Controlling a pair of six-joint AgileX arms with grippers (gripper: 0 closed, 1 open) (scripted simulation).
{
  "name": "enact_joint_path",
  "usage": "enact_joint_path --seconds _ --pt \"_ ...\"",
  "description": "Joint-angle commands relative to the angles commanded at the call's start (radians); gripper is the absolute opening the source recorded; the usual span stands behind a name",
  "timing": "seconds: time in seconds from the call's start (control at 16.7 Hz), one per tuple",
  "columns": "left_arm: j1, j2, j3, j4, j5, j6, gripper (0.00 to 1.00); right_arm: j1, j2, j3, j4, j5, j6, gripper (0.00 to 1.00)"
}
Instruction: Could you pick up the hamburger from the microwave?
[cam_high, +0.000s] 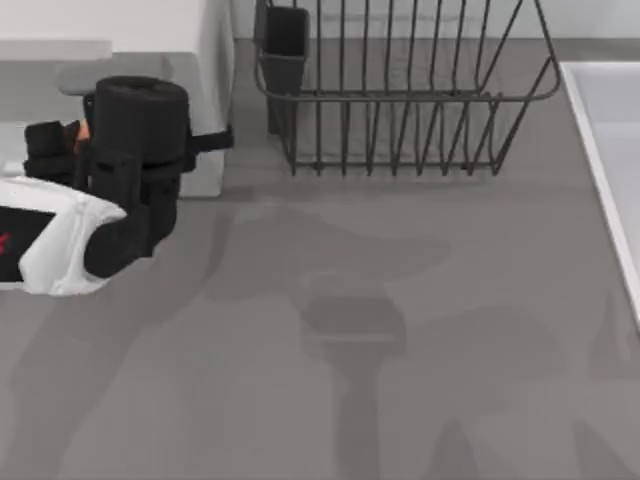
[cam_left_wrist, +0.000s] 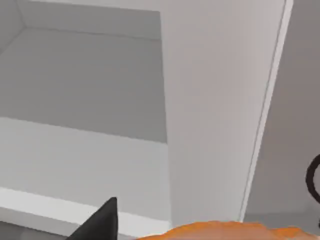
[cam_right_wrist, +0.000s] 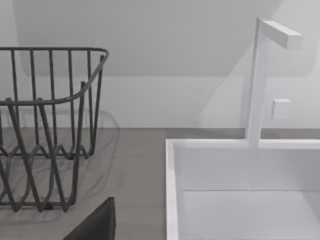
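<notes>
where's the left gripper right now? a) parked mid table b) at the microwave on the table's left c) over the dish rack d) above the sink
b: in the top view the left gripper sits against the microwave, with orange hamburger at its wrist view's edge.

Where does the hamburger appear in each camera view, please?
Top view: hamburger, an orange sliver at the left gripper, at the table's left, before the microwave.
Left wrist view: its orange edge close to the camera, the microwave's open cavity beyond.
Right wrist view: faces the dish rack and sink.
Shared landmarks: the microwave; the dish rack, also in the top view.
</notes>
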Motion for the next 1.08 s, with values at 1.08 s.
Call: enact_joint_path --seconds 1.08 --pt "-0.156 0.042 -0.268 0.189 -0.166 -0.07 0.0 0.0 0.0 0.0 0.0 0.0 0.0 1.0"
